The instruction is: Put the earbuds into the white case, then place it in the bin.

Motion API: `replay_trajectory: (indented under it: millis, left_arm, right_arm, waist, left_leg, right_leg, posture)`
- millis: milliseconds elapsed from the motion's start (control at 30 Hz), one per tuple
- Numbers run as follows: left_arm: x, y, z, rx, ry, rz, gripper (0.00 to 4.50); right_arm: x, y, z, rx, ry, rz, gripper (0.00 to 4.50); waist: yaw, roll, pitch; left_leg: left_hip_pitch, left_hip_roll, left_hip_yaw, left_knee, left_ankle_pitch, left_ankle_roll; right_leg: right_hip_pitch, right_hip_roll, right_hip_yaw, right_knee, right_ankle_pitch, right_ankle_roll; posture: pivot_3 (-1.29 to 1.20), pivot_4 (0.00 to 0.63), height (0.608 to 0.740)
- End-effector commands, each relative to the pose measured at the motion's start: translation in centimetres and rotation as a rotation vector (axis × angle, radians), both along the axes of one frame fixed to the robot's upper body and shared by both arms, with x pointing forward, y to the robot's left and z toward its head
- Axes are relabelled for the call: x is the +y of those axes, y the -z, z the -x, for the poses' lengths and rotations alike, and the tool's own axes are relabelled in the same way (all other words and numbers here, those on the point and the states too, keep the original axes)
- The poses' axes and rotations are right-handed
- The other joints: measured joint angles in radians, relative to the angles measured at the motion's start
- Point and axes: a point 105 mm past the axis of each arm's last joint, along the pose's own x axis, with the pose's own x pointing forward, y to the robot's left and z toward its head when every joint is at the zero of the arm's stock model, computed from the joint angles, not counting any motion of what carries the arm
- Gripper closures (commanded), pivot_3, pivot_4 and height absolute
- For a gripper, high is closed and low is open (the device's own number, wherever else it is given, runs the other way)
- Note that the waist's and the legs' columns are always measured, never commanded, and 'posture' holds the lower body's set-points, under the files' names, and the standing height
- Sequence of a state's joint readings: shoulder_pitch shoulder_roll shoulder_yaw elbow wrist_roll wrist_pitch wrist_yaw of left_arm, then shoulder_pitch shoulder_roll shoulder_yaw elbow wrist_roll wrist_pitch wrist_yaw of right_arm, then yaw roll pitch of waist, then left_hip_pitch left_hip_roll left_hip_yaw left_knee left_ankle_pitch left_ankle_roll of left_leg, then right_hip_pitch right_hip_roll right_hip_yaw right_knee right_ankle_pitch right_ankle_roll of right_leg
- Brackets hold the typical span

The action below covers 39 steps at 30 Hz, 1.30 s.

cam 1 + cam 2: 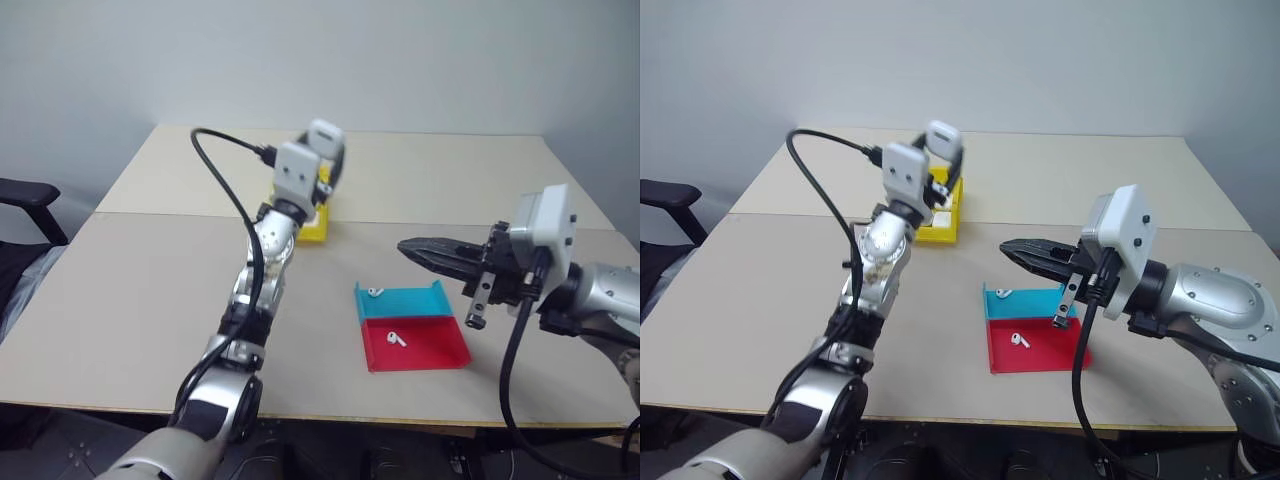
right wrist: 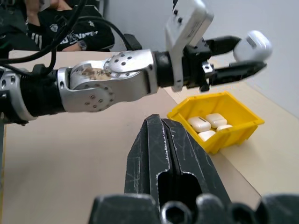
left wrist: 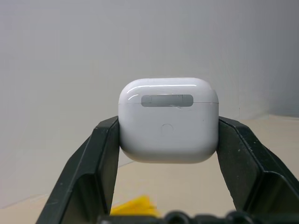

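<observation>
The left pincer (image 2: pixel 243 58) is clamped on the white case (image 3: pixel 168 120), one black finger (image 3: pixel 96 163) pressed against each side of it, and holds it raised in the air above the yellow bin (image 2: pixel 219 119). The lid of the case is closed, with its seam and a small round button facing the wrist camera. From the right wrist view the case (image 2: pixel 252 45) sits at the very tips of the fingers, above the bin's far end.

The bin stands on the pale worktop (image 1: pixel 150 300) near the seam between its two boards, and several more white cases (image 2: pixel 208 123) lie inside it.

The right pincer (image 1: pixel 1015 250) has its two fingers pressed together with nothing between them. It hangs level above the worktop, pointing toward the left arm, high above the flat tray (image 1: pixel 440 345).

The tray lies on the worktop well apart from the bin and has a teal half and a red half. One earbud (image 1: pixel 375 292) rests on the teal half near its corner, the other earbud (image 1: pixel 396 339) on the red half. Both are out of the case.

A person in a dark shirt (image 2: pixel 70 28) sits at the left side of the worktop.
</observation>
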State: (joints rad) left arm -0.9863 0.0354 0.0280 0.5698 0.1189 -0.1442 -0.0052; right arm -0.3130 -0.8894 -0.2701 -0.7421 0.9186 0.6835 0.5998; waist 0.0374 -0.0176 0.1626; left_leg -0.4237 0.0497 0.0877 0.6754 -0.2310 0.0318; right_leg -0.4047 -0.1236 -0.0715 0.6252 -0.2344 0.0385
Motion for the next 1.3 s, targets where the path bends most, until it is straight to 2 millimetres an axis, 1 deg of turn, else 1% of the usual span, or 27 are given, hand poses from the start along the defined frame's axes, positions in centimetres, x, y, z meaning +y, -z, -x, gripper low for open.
replay_trajectory:
  millis: [33,133,233,300,367,400,467,533,600,667,700,767,833,867,900,933,1000,1100,1133,1167,1233,1300]
  left_arm:
    - [1.3,1.5,-2.3,0.130,-0.174,-0.041,1.72]
    - [2.2,3.9,-3.6,0.228,-0.290,-0.119,1.72]
    - [1.8,5.7,-4.0,0.309,-0.280,-0.130,1.72]
    - [1.7,6.3,-4.2,0.342,-0.268,-0.102,1.72]
    - [1.8,6.1,-4.3,0.326,-0.268,-0.089,1.00]
    - [1.6,6.0,-4.3,0.324,-0.252,-0.085,0.73]
    - [1.3,5.3,-4.2,0.300,-0.239,-0.068,0.06]
    - [1.0,4.5,-4.1,0.263,-0.222,-0.061,0.02]
    - [0.5,3.5,-3.9,0.244,-0.168,-0.016,0.02]
    - [-0.2,2.1,-3.4,0.247,-0.068,0.093,0.02]
    - [-0.5,1.5,-3.1,0.286,0.020,0.147,0.02]
    - [-0.8,0.5,-1.8,0.339,0.215,0.237,0.02]
    - [-0.5,-0.3,1.0,0.309,0.488,0.256,0.02]
    - [-0.1,-0.1,2.7,0.273,0.598,0.176,0.02]
    - [0.7,1.1,4.6,0.236,0.660,0.015,0.02]
    - [1.1,2.2,6.0,0.228,0.698,-0.104,0.02]
    - [1.7,3.7,7.4,0.254,0.722,-0.242,0.02]
    - [5.1,6.4,11.2,0.357,0.842,-0.410,0.02]
    - [5.7,6.7,12.0,0.376,0.867,-0.439,0.02]
    - [6.0,6.9,12.5,0.385,0.874,-0.458,0.02]
    - [7.7,7.8,13.7,0.473,0.877,-0.529,0.02]
    - [8.7,8.4,14.5,0.538,0.864,-0.582,0.02]
  right_arm:
    - [0.5,-0.1,0.3,-0.032,0.004,0.006,4.47]
    - [0.5,0.6,0.0,0.007,0.015,-0.003,4.47]
    - [0.4,1.3,0.2,0.033,0.030,0.006,4.47]
    - [0.3,1.6,0.2,0.046,0.044,0.004,4.47]
    - [0.1,1.8,0.0,0.058,0.060,0.003,4.50]
    - [0.1,1.9,0.0,0.060,0.066,0.002,4.50]
    - [0.1,2.0,-0.1,0.065,0.073,0.006,4.50]
    - [0.2,2.3,-0.2,0.067,0.076,0.016,4.50]
    - [0.3,2.4,-0.1,0.067,0.075,0.021,4.50]
    - [0.3,2.4,-0.1,0.066,0.075,0.022,4.50]
    - [0.2,2.4,-0.1,0.065,0.077,0.027,4.50]
    - [0.0,2.4,-0.1,0.062,0.079,0.040,4.50]
    - [-0.3,2.5,0.0,0.058,0.076,0.064,4.50]
    - [-0.6,2.6,0.1,0.057,0.072,0.081,4.50]
    - [-1.0,2.7,0.3,0.058,0.064,0.112,4.50]
    - [-1.4,2.8,0.4,0.059,0.057,0.134,4.50]
    - [-2.0,2.9,0.6,0.060,0.047,0.163,4.50]
    - [-4.7,3.7,0.6,0.077,0.042,0.300,4.50]
    - [-5.4,3.9,0.6,0.083,0.036,0.326,4.50]
    - [-5.8,4.0,0.7,0.085,0.030,0.340,4.50]
    - [-7.6,4.3,0.6,0.084,0.019,0.406,4.50]
    - [-9.0,4.6,0.7,0.096,0.004,0.446,4.50]
  waist:
    - [0.000,0.000,0.000]
    - [-0.001,0.000,0.000]
    - [-0.001,0.000,0.000]
    - [-0.001,-0.001,0.001]
    - [-0.001,-0.001,0.001]
    - [-0.001,-0.002,0.001]
    - [0.000,-0.002,0.001]
    - [-0.001,-0.002,0.001]
    - [-0.001,-0.002,0.001]
    - [-0.001,-0.002,0.001]
    - [-0.002,-0.002,0.001]
    - [-0.007,-0.001,0.001]
    - [-0.022,-0.001,0.001]
    - [-0.030,-0.001,0.000]
    - [-0.041,0.000,0.000]
    - [-0.050,0.000,0.000]
    - [-0.053,0.000,0.000]
    - [-0.041,0.000,0.000]
    - [-0.041,0.000,0.000]
    - [-0.036,0.000,0.000]
    - [-0.025,0.000,0.000]
    - [-0.024,0.000,0.000]
  left_leg:
    - [0.000,0.000,0.001,0.000,0.000,0.000]
    - [0.000,0.000,0.002,0.000,0.000,0.000]
    - [0.000,0.000,0.002,-0.001,0.000,0.000]
    - [-0.001,0.000,0.003,-0.001,0.000,0.000]
    - [-0.002,0.000,0.005,-0.001,0.000,-0.001]
    - [-0.002,0.000,0.006,0.000,0.000,-0.001]
    - [-0.001,0.000,0.006,0.000,0.000,-0.001]
    - [-0.001,0.000,0.006,0.000,0.000,-0.001]
    - [-0.001,0.000,0.006,0.000,0.000,-0.001]
    - [-0.001,0.000,0.005,0.000,0.000,-0.001]
    - [-0.001,0.000,0.005,0.000,0.000,-0.001]
    - [-0.001,0.000,0.005,0.000,0.001,-0.001]
    - [-0.001,0.000,0.004,0.000,0.001,-0.002]
    - [0.000,0.000,0.004,-0.001,0.002,-0.003]
    - [0.002,0.001,0.004,-0.001,0.005,-0.009]
    - [0.003,0.001,0.004,-0.002,0.007,-0.012]
    - [0.007,0.001,0.005,-0.005,0.007,-0.012]
    - [0.008,0.001,0.006,-0.005,0.005,-0.007]
    - [0.009,0.001,0.006,-0.006,0.004,-0.007]
    - [0.009,0.002,0.006,-0.007,0.004,-0.007]
    - [0.009,0.001,0.004,-0.007,0.004,-0.007]
    - [0.008,0.001,0.004,-0.006,0.004,-0.006]
  right_leg:
    - [0.000,0.000,0.000,0.000,0.000,0.000]
    - [0.000,0.000,0.000,0.001,0.000,0.000]
    - [-0.001,0.000,0.000,0.001,0.000,0.000]
    - [-0.001,0.000,0.000,0.001,0.000,0.000]
    - [-0.002,0.000,0.000,0.000,0.000,0.000]
    - [-0.001,0.000,0.000,0.000,0.000,0.000]
    - [-0.001,0.000,0.000,0.001,0.000,0.000]
    - [-0.001,0.000,0.000,0.001,0.000,0.000]
    - [-0.001,0.000,0.000,0.001,0.000,0.000]
    - [-0.001,0.000,0.000,0.001,0.000,0.000]
    - [-0.001,0.000,0.000,0.001,0.000,0.000]
    - [-0.001,0.000,0.000,0.001,0.000,0.000]
    - [-0.001,0.000,0.000,0.002,0.000,0.000]
    - [-0.001,0.000,0.002,0.002,0.000,0.000]
    - [-0.001,0.000,0.003,0.003,0.000,0.000]
    - [-0.001,0.000,0.004,0.003,0.000,0.000]
    - [0.000,0.000,0.006,0.004,-0.001,-0.001]
    - [0.001,0.001,0.003,0.005,-0.001,-0.002]
    - [0.002,0.001,0.003,0.004,-0.001,-0.002]
    - [0.002,0.001,0.004,0.003,-0.001,-0.002]
    - [0.002,0.000,0.004,0.003,-0.001,-0.002]
    - [0.001,0.000,0.004,0.003,-0.001,-0.002]
  posture:
    - [0.00,0.150,0.740]
    - [0.00,0.150,0.740]
    - [0.00,0.150,0.740]
    - [0.00,0.150,0.740]
    - [0.00,0.150,0.740]
    - [0.00,0.150,0.740]
    - [0.00,0.150,0.740]
    - [0.00,0.150,0.740]
    - [0.00,0.150,0.740]
    - [0.00,0.150,0.740]
    - [0.00,0.150,0.740]
    - [0.00,0.150,0.740]
    - [0.00,0.150,0.740]
    - [0.00,0.150,0.740]
    - [0.00,0.150,0.740]
    - [0.00,0.150,0.740]
    - [0.00,0.150,0.740]
    - [0.00,0.150,0.740]
    - [0.00,0.150,0.740]
    - [0.00,0.150,0.740]
    - [0.00,0.150,0.740]
    - [0.00,0.150,0.740]
